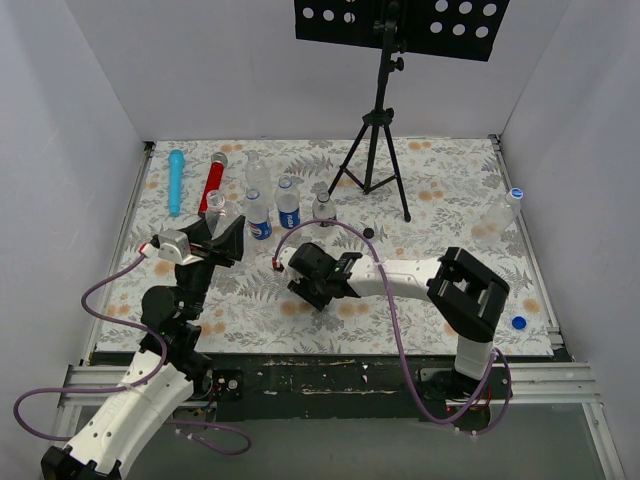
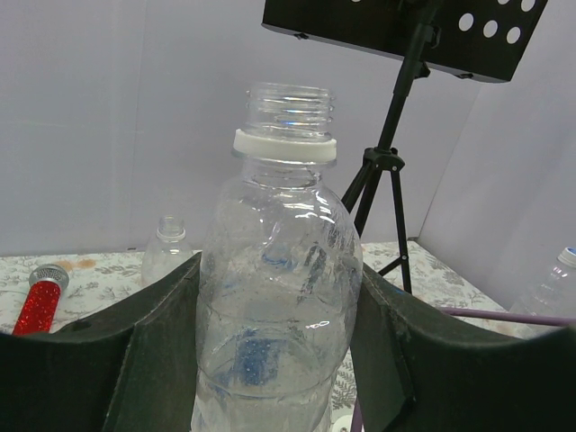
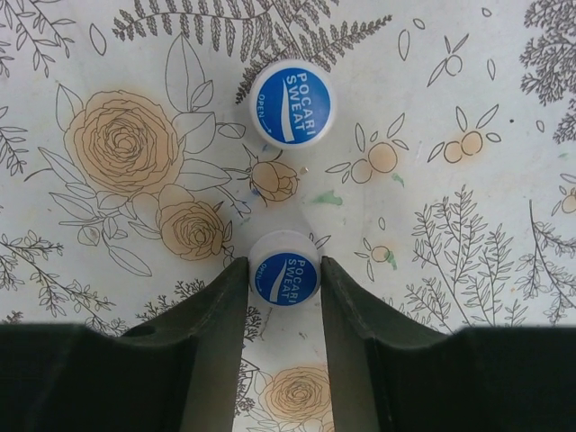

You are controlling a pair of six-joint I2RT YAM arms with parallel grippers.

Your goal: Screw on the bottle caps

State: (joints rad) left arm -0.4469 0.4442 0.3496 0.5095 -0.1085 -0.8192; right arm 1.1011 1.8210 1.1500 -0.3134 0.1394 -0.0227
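Note:
In the left wrist view a clear, capless bottle (image 2: 279, 261) with a white neck ring stands upright between my left gripper's (image 2: 281, 360) dark fingers, which are shut on its body; from the top it sits at the left (image 1: 218, 212). My right gripper (image 3: 284, 272) points down at the mat, both fingertips touching the sides of a blue bottle cap (image 3: 284, 279) printed "Pocari Sweat". A second blue cap (image 3: 291, 103) lies just beyond it. In the top view the right gripper (image 1: 308, 285) is at the centre of the mat.
Several upright bottles (image 1: 288, 203) stand behind the grippers, and one stands at the far right (image 1: 505, 210). A black cap (image 1: 369, 233) and a blue cap (image 1: 518, 322) lie loose. Blue (image 1: 176, 180) and red (image 1: 212, 180) cylinders lie back left. A tripod (image 1: 378, 150) stands at the back.

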